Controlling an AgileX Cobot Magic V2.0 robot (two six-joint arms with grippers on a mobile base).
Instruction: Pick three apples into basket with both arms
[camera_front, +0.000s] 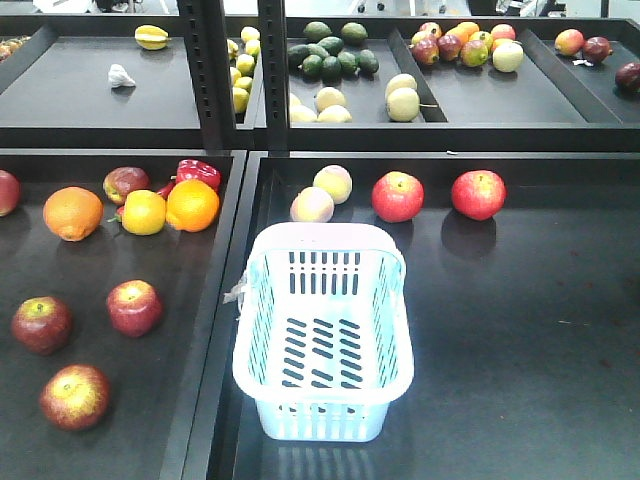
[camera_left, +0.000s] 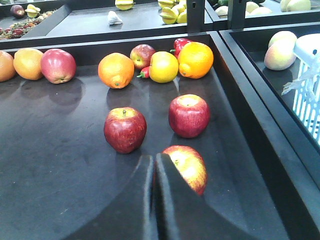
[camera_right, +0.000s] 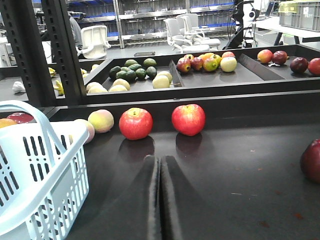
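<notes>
basket: pale blue slotted plastic basket (camera_front: 320, 418) stands empty in the right bay of the black table (camera_front: 520, 330); a hoop handle (camera_right: 35, 112) arches over its rim.
apples: three dark red round apples (camera_front: 134, 306) lie loose in the left bay, well apart from the basket, with a raised black divider rim (camera_front: 225, 330) between.
left claw: left claw (camera_left: 153, 159) has its fingers together and holds nothing; the tip is just beside the nearest mottled apple (camera_left: 189, 167).
right claw: right claw (camera_right: 160, 160) has its fingers together and is empty, low over the table, facing two brighter red apples (camera_right: 135, 123).
risk 1: if the left claw descends without parting, it would likely bump the round apple and set it rolling.
risk 2: oranges (camera_left: 116, 70) and yellow fruit (camera_left: 164, 66) sit close behind, so a wrong pick is possible.
risk 3: a carried apple may clip the divider or handle, and the basket looks light enough to get shoved.
</notes>
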